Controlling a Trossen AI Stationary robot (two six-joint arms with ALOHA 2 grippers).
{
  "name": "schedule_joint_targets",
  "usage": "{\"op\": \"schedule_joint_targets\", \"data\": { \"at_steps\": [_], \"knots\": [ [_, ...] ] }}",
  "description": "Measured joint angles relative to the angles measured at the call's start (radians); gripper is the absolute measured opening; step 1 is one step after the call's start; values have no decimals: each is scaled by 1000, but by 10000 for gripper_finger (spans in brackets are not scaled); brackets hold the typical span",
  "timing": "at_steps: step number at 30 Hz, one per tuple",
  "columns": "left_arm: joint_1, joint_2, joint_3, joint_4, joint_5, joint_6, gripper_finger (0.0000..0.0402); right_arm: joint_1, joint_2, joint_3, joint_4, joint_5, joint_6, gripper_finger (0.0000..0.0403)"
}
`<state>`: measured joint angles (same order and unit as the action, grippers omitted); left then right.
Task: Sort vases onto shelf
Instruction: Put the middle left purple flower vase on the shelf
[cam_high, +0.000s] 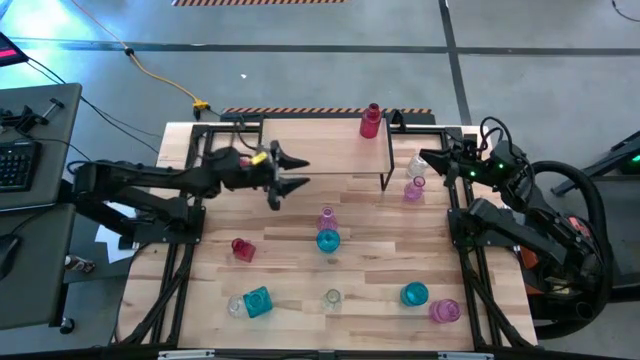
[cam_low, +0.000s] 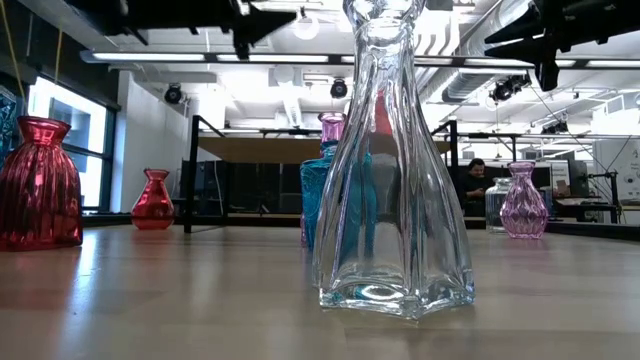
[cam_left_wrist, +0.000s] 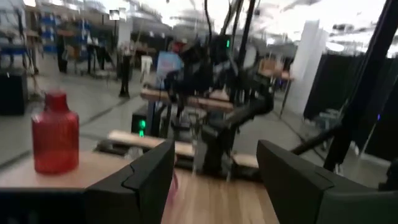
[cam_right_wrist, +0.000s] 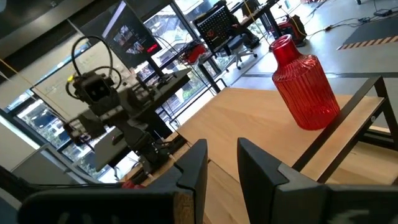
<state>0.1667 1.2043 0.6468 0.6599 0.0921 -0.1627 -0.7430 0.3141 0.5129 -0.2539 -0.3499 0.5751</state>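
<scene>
The shelf (cam_high: 320, 148) stands at the table's far middle, and a red vase (cam_high: 371, 121) stands upright on its right part. Several vases stand on the tabletop: pink (cam_high: 327, 217), teal (cam_high: 328, 240), red (cam_high: 242, 249), a clear one (cam_low: 390, 170) close to the low camera. My left gripper (cam_high: 303, 172) hovers open above the table, by the shelf's near edge, pointing level toward the right; the red vase (cam_left_wrist: 55, 132) shows ahead of it. My right gripper (cam_high: 430, 160) hangs beside the shelf's right end, its fingers (cam_right_wrist: 222, 165) a little apart with nothing between them.
More vases stand near the front edge: teal (cam_high: 257, 301), clear (cam_high: 332, 298), teal (cam_high: 414, 294), pink (cam_high: 444, 311). A pink vase (cam_high: 413, 190) and a clear one (cam_high: 417, 166) stand by the shelf's right legs, under my right gripper. Bare tabletop lies below my left gripper.
</scene>
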Motion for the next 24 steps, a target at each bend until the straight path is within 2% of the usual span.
{"op": "schedule_joint_targets", "data": {
  "at_steps": [24],
  "knots": [
    [-71,334,6,42,3,58,221,0,0,0,-1,-6,-18,69]
  ]
}}
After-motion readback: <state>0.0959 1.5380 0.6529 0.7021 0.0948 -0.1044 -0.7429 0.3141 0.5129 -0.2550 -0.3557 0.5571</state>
